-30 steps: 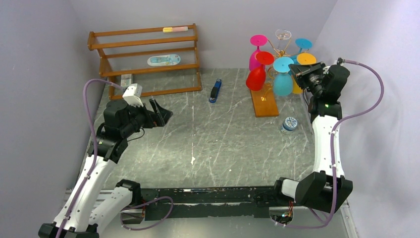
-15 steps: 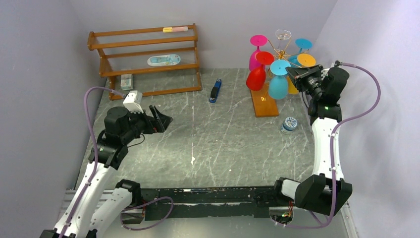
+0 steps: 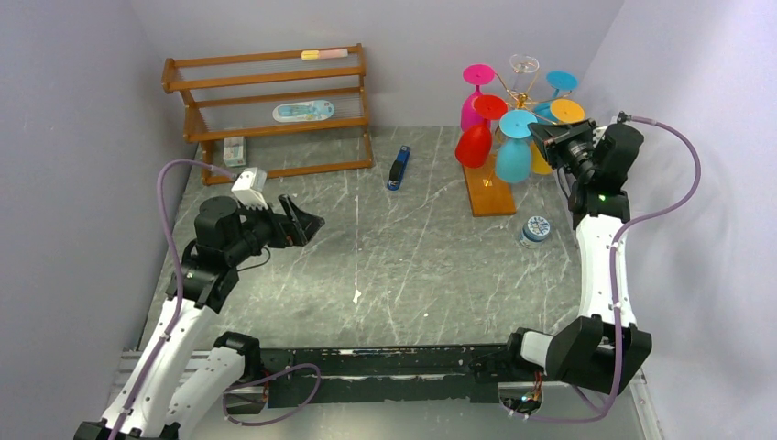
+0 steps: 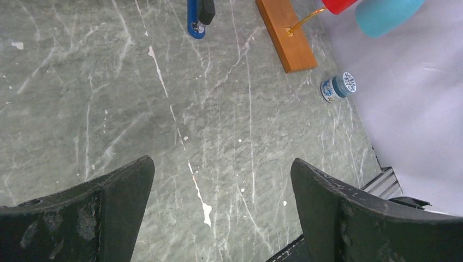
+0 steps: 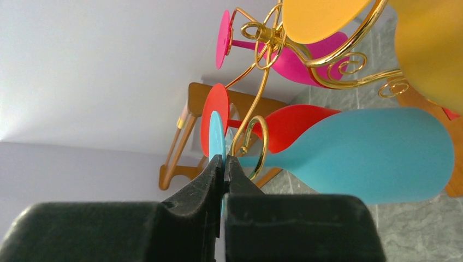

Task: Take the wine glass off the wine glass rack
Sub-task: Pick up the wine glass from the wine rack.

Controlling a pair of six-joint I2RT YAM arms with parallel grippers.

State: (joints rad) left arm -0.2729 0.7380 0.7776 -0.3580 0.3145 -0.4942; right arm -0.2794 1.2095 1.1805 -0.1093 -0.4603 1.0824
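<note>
The wine glass rack (image 3: 488, 191) is a gold wire stand on an orange-brown base at the back right, with several coloured glasses hanging upside down on it. My right gripper (image 3: 542, 136) is shut on the flat foot (image 5: 217, 134) of a teal wine glass (image 3: 513, 158). In the right wrist view the teal wine glass's bowl (image 5: 377, 155) lies to the right, and its stem runs beside a gold curl of the rack (image 5: 266, 35). My left gripper (image 3: 307, 220) hovers open over the left of the table, with nothing between its fingers (image 4: 222, 162).
Red (image 3: 474, 145), pink (image 3: 473, 105), orange (image 3: 550, 160) and clear (image 3: 524, 66) glasses crowd the rack. A brown slatted shelf (image 3: 275, 110) stands at the back left. A blue stapler (image 3: 398, 169) lies mid-back. A small round tin (image 3: 535, 229) sits by the right arm.
The right gripper has carried the teal glass a little left and nearer while staying shut on its foot. The left arm has shifted slightly, its gripper still open.
</note>
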